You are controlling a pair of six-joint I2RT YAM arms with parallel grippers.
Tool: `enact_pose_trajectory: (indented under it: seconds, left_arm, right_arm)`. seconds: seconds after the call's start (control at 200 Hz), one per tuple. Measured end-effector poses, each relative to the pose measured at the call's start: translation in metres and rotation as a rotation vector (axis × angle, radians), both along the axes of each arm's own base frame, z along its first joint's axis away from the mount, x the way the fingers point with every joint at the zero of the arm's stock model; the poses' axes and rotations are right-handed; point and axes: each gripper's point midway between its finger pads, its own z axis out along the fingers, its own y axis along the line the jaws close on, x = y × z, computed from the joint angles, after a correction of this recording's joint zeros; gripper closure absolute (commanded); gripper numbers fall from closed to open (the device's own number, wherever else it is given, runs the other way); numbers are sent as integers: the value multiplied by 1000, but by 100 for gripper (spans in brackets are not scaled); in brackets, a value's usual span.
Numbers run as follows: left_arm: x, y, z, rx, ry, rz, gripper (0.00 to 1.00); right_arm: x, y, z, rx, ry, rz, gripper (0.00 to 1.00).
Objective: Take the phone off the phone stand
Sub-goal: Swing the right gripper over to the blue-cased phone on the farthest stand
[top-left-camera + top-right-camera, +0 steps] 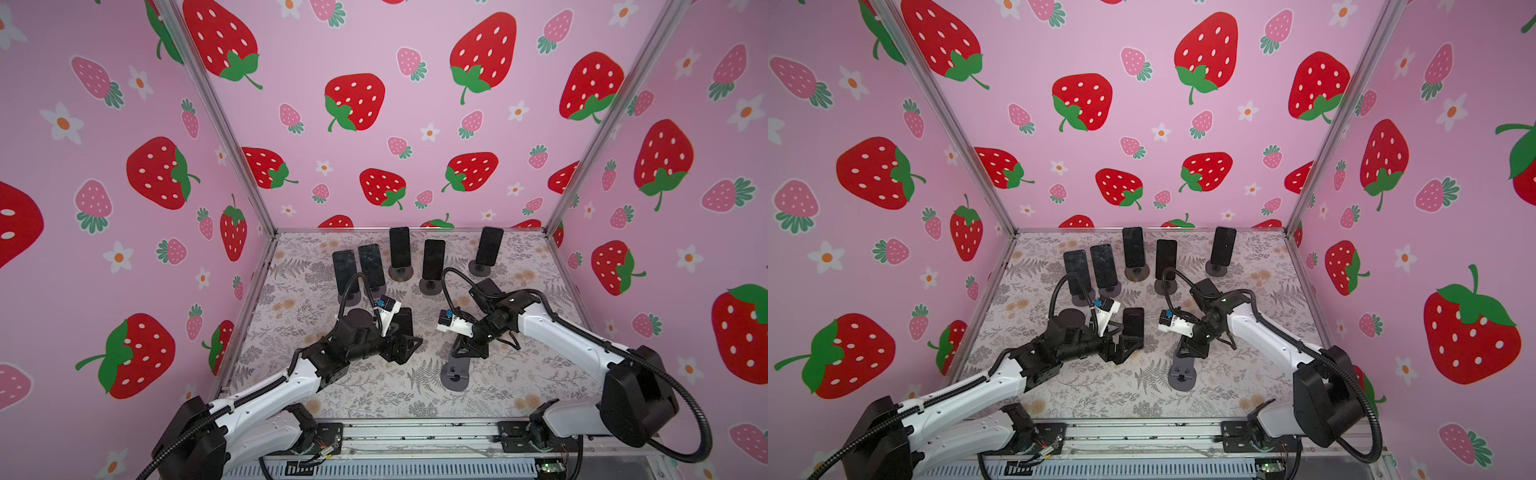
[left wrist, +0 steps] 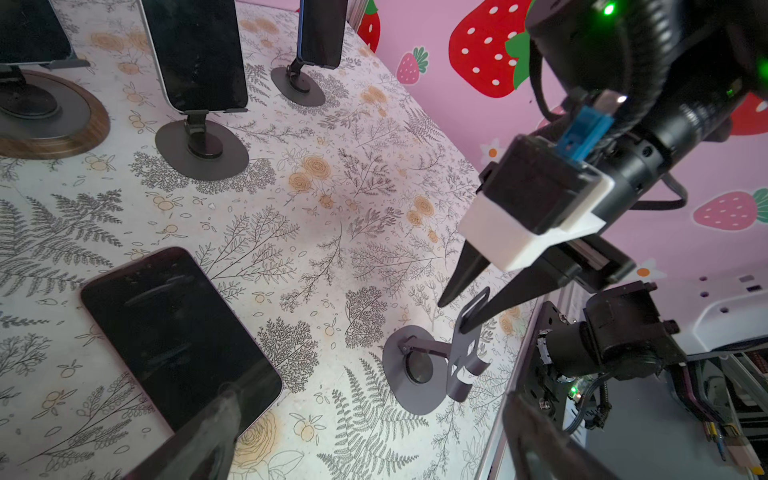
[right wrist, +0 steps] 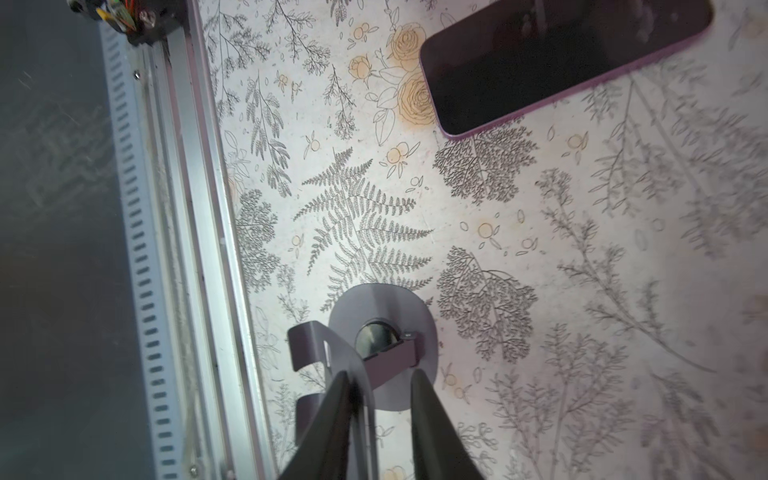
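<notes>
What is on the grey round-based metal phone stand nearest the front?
No phone: the grey stand's cradle is bare, and the right gripper straddles its backplate's top edge. The gripper hides part of that plate.

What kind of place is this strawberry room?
Probably a robot practice booth: strawberry walls box in a flowery table, two robot arms reach over it, and phones on stands line the back.

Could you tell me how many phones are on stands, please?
5 phones, along the back: two side by side at left, one in the middle, one right of it, one far right. None seems hidden.
</notes>
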Motion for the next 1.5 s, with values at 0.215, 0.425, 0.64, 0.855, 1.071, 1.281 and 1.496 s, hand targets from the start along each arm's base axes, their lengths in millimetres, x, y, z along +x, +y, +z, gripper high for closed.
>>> enact_pose_trajectory:
  seconds: [0.215, 0.425, 0.64, 0.855, 1.071, 1.281, 1.496]
  left_arm:
    - [5, 2, 10, 0, -22, 23, 0]
    - [7, 6, 17, 10, -43, 48, 0]
    - [10, 13, 27, 16, -79, 76, 0]
    - [18, 17, 46, 39, -121, 109, 0]
    - [43, 44, 76, 108, -176, 307, 0]
    - [60, 90, 91, 190, -230, 546, 0]
    - [62, 106, 106, 221, -283, 604, 0]
  right_arm:
    - [-6, 5, -1, 25, 51, 9, 85]
    - [-13, 11, 12, 84, 77, 12, 99]
    - [-10, 13, 17, 97, 54, 17, 100]
    - [10, 29, 55, 186, 27, -29, 100]
    - [56, 37, 104, 311, -25, -238, 100]
    - [110, 5, 128, 345, -125, -580, 100]
    - [167, -48, 135, 321, -190, -944, 100]
